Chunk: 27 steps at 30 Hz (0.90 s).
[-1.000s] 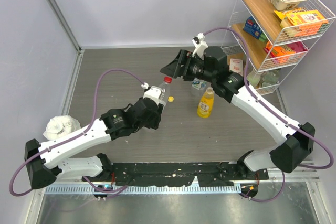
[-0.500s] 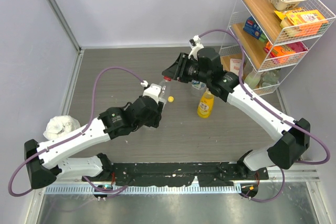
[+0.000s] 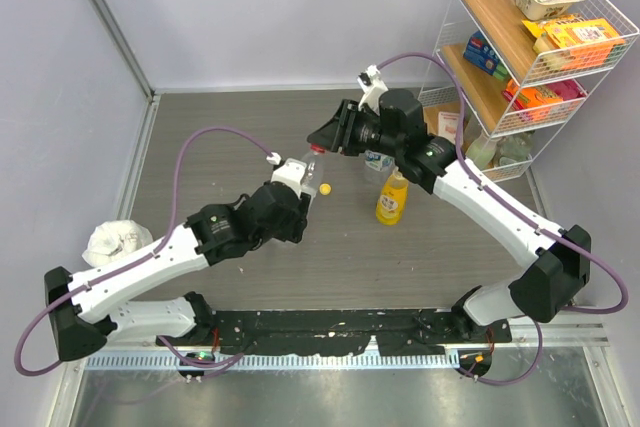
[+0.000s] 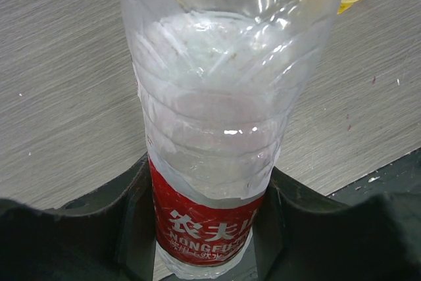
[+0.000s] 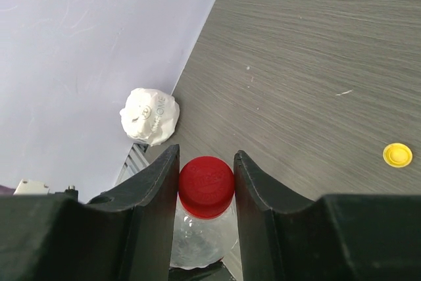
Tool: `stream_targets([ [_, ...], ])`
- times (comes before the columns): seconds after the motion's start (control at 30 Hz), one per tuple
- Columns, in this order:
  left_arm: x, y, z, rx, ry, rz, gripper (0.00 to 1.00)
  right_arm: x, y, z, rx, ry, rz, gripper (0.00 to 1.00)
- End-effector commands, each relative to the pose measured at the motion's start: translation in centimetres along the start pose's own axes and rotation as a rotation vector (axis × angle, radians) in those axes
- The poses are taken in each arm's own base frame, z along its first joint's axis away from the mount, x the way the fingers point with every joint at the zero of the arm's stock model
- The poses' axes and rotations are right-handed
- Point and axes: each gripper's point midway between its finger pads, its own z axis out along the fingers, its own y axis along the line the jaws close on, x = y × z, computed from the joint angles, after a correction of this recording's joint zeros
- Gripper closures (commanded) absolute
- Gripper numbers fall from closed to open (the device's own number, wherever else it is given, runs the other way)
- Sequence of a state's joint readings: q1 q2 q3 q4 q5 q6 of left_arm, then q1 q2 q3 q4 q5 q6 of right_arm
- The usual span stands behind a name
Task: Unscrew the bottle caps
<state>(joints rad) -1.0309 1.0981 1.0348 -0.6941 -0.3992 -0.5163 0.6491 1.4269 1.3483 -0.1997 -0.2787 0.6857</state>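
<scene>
Two right fingers (image 5: 155,202) clamp red cap (image 5: 206,185) edges.

The two arms were joined over the middle of the table (image 3: 220,117), the right gripper (image 5: 206,162) clamped on the red cap (image 5: 206,185) and the left gripper (image 4: 207,218) clamped on the clear bottle (image 4: 217,129), barring any way through there. Just beside the right arm stood the yellow-orange bottle (image 3: 392,197), with a loose yellow cap (image 3: 326,188) near it. The wire rack (image 3: 520,47) crowded the far right corner, and a white wad (image 3: 112,241) lay by the left wall. Bare tabletop lay open at far left and between the arms' bases.
</scene>
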Motion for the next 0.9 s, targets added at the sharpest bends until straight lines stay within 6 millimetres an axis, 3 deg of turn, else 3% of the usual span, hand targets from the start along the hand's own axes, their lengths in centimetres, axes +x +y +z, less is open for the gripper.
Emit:
stream_targets([
  [0.0,-2.9,-1.1,-2.4,0.087,-0.083,-0.045,0.85,-1.0,4.2,-1.8,-0.208,-0.026,-0.137,0.98],
  [0.27,-3.8,-3.4,-5.4,0.287,-0.126,-0.034,0.88,0.3,8.3,-4.4,-0.51,0.04,-0.212,0.99],
  [0.3,-3.9,-3.9,-5.8,0.319,-0.132,-0.032,0.88,-0.2,8.9,-4.8,-0.544,0.016,-0.226,0.99],
  [0.57,-3.8,-8.0,-9.4,0.621,-0.133,0.018,0.91,0.6,13.0,-9.5,-0.832,0.058,-0.264,0.98],
  [0.87,-4.7,-9.4,-12.3,0.771,-0.219,0.03,0.92,0.6,14.6,-11.8,-0.928,0.063,-0.325,0.98],
])
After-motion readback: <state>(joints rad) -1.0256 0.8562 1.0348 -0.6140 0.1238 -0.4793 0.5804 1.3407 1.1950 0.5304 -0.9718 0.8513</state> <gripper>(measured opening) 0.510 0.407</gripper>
